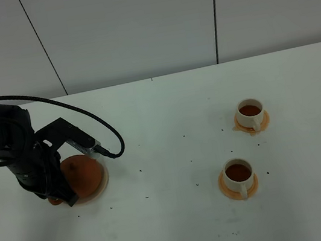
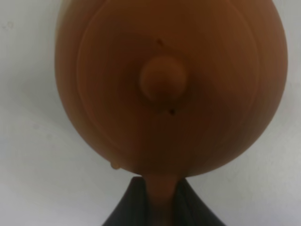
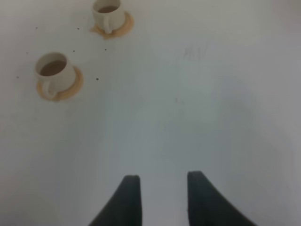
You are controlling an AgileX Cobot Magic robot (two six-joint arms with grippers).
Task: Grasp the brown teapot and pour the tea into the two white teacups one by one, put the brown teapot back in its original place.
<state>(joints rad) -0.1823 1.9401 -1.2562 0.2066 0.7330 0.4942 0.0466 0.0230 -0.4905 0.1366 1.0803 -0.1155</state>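
1. On the table's (image 1: 183, 227) right half, we note both cups (image 1: 249, 114) (image 1: 238, 173) hold dark tea on their saucers; pouring looks complete.
2. We find the teapot (image 1: 82, 174) upright on its coaster (image 1: 102, 188) at the left.
3. The left gripper (image 2: 161, 200) clasps the handle between narrow jaws; release remains.
4. The right gripper (image 3: 160, 197) hangs half-open and empty, well apart from the cups.

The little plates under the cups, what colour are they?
Orange. Each saucer shows best in the exterior high view, peeking out under its white cup.
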